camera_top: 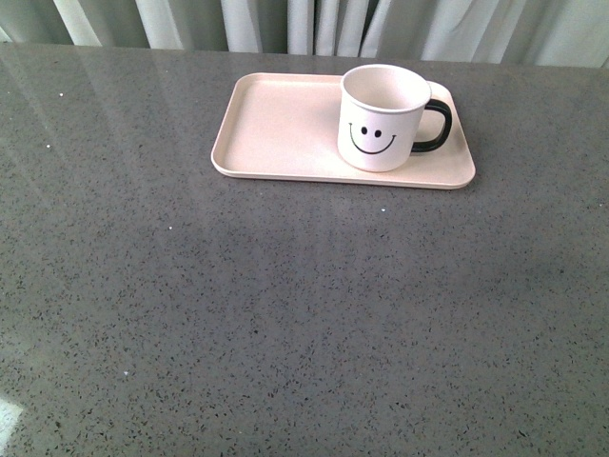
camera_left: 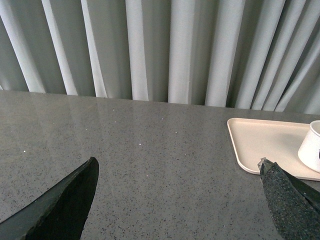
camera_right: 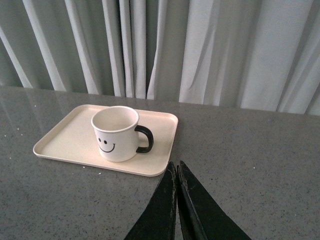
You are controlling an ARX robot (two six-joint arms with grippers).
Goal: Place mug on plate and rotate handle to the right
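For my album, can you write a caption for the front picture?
Smiley mug standing upright on the right part of the pink plate, its black handle pointing right, on a grey speckled table.

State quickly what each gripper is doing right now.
Left gripper: open, fingers wide apart, holding nothing.
Right gripper: closed, fingers pressed together, holding nothing.

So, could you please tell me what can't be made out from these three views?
- Mug in the left wrist view: cut off by the picture's edge; face and handle unseen.
- Left gripper, right gripper: absent from the front view.
- Plate under the mug: covered in every view.
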